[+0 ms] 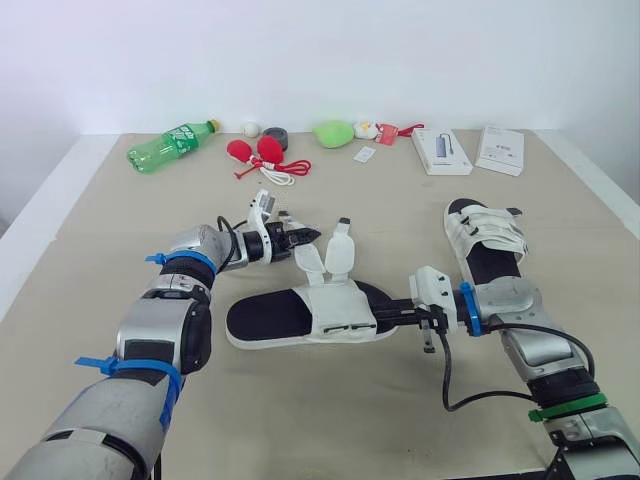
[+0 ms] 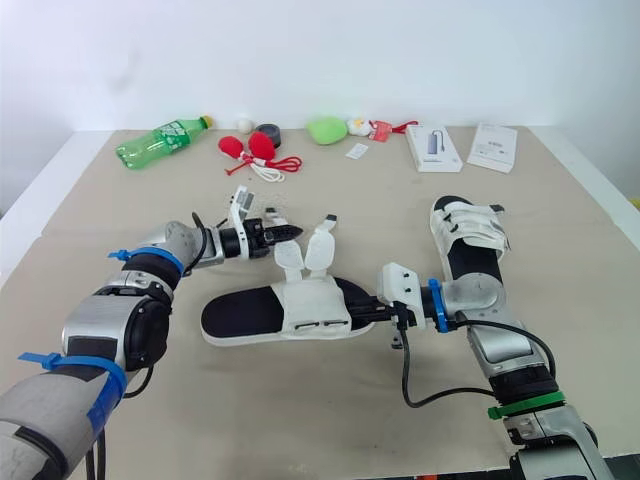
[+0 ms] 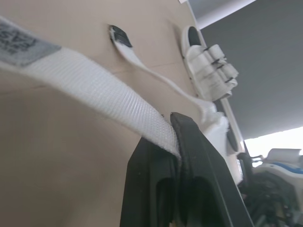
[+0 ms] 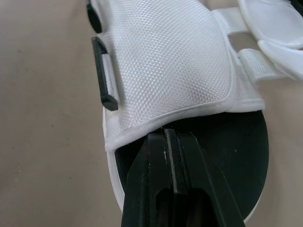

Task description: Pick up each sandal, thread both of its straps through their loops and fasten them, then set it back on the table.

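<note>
Right claw [image 4: 165, 136] pinches edge of sandal [image 1: 262, 318]; left claw [image 1: 312, 237] pinches its strap [image 3: 94, 85].

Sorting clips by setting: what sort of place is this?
Probably a robot test bench, not a home: a tan table against a bare white wall, unrelated props like a green bottle and boxes lined along its far edge, two sandals laid out.

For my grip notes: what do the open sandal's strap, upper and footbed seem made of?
Strap: woven white webbing, matte; its ribbed weave shows. Upper: likely synthetic fabric, finely pebbled, with smooth bonded edge. Footbed: matte black, perhaps foam or rubber.
</note>
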`<move>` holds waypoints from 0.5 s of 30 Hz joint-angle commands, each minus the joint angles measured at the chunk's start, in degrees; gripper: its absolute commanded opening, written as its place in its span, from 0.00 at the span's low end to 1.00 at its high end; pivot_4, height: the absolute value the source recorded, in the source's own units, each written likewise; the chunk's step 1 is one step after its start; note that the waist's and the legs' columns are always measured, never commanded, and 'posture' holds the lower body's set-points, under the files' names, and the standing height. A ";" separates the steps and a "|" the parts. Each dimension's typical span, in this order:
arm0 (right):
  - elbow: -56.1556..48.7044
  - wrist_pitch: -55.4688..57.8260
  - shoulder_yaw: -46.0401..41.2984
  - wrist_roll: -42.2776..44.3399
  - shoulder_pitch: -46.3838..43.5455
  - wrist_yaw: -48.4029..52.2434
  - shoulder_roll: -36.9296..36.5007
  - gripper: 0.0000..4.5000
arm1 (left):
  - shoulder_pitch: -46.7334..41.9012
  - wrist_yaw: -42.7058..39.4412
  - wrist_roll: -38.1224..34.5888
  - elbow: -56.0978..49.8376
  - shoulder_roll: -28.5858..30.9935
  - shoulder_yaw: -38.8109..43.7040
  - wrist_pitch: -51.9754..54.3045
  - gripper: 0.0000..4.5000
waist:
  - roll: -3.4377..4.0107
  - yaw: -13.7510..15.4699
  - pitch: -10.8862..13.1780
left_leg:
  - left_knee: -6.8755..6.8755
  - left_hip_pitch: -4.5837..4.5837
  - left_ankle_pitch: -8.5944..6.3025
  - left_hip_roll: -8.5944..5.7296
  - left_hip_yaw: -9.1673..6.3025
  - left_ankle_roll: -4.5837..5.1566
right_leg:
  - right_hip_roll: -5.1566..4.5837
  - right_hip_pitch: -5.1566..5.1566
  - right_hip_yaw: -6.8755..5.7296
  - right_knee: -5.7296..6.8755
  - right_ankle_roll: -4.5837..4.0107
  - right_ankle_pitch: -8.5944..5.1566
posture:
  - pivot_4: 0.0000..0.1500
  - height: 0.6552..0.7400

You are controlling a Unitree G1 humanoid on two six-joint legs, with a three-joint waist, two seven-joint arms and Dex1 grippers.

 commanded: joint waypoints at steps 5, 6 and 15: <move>-1.38 -0.51 0.25 -0.32 -0.12 0.36 -0.77 0.00 | -0.65 -7.30 5.75 -7.24 -0.14 -4.74 -11.98 0.00 | -0.01 0.02 0.01 | 0.00 0.00 0.00 0.00 0.00 0.00 | 0.00 0.00 0.00 0.00 0.00 0.01 | 1.00 1.00; -1.32 -0.53 0.24 -0.34 -0.14 0.37 -0.80 0.00 | 0.49 -9.12 6.86 -10.29 -0.14 -6.53 -14.29 0.00 | -0.01 0.02 0.01 | 0.00 -0.01 0.00 0.00 0.01 -0.01 | 0.00 0.00 0.00 0.00 -0.01 0.01 | 1.00 1.00; -0.47 -0.98 0.56 -0.57 -0.40 0.57 -0.83 0.00 | 20.82 -15.90 21.62 -46.31 6.54 -22.20 -63.43 0.00 | 0.01 -0.03 -0.01 | -0.10 0.05 -0.02 0.07 0.08 -0.04 | -0.02 -0.01 0.15 -0.02 -0.44 0.24 | 1.00 1.00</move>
